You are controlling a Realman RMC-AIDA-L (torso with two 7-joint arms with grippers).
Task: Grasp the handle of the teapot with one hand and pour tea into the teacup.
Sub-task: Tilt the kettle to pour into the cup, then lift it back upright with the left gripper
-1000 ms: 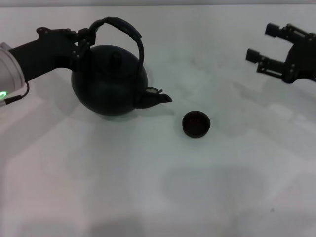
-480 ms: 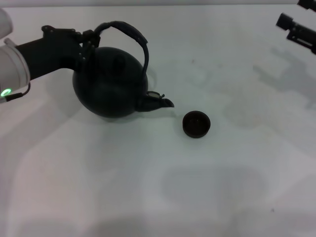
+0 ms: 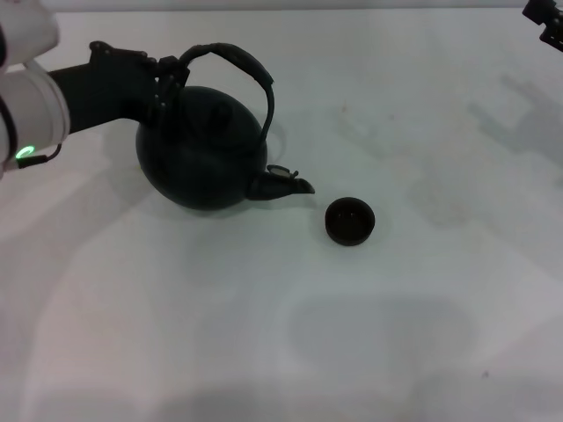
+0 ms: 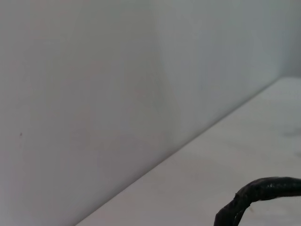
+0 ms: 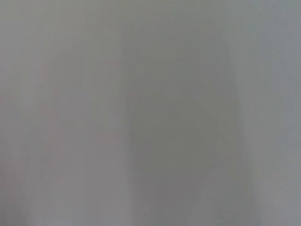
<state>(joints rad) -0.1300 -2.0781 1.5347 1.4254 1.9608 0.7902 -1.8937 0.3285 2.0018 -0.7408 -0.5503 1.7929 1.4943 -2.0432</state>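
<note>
Head view: left gripper point(image 3: 165, 77) apparently clamps the handle point(image 3: 236, 60), teapot point(image 3: 204, 151) spout beside teacup point(image 3: 350, 220).

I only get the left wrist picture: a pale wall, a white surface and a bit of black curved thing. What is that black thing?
Observer: The handle of a round black teapot; the left gripper is at its left end.
Visitor: Is there a cup anywhere?
Observer: Yes, a small dark teacup stands on the table, just beyond the spout, apart from it.
Visitor: And the other arm?
Observer: Only a tip of the right gripper shows, far off at the table's back right corner.
</note>
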